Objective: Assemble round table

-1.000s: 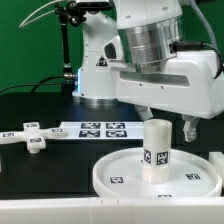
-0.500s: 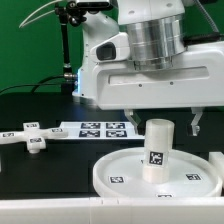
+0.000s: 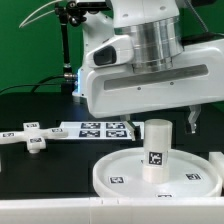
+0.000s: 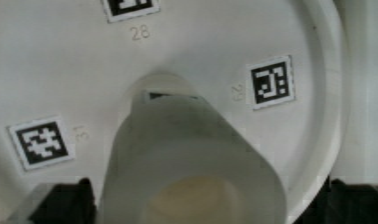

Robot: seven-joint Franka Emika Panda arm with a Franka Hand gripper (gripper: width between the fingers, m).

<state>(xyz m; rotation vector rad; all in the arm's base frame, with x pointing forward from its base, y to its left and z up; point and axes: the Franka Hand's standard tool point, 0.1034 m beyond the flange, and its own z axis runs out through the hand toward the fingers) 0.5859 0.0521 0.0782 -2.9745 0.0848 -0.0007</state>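
Observation:
The round disc [image 3: 115, 168] lies flat at the front, its rim facing up. The short cylinder leg [image 3: 156, 150] stands upright on it, a tag on its side. My gripper [image 3: 163, 122] hovers just above the leg's top, open, one finger on each side and neither touching it. In the wrist view the leg [image 4: 189, 150] rises between the dark fingertips [image 4: 61, 205] of the gripper [image 4: 207, 212], with the disc [image 4: 61, 60] and its tags beneath. The cross-shaped base [image 3: 28, 136] lies on the black table at the exterior view's left.
The marker board [image 3: 96, 128] lies flat behind the disc. A black stand with cables [image 3: 68, 50] rises at the back. The robot's white body [image 3: 150, 85] fills the upper right of the exterior view.
The hand has turned about its vertical axis and shifted toward the exterior view's left, bringing its fingers to either side of the leg's top. The leg has turned on the disc; the disc and base have not moved.

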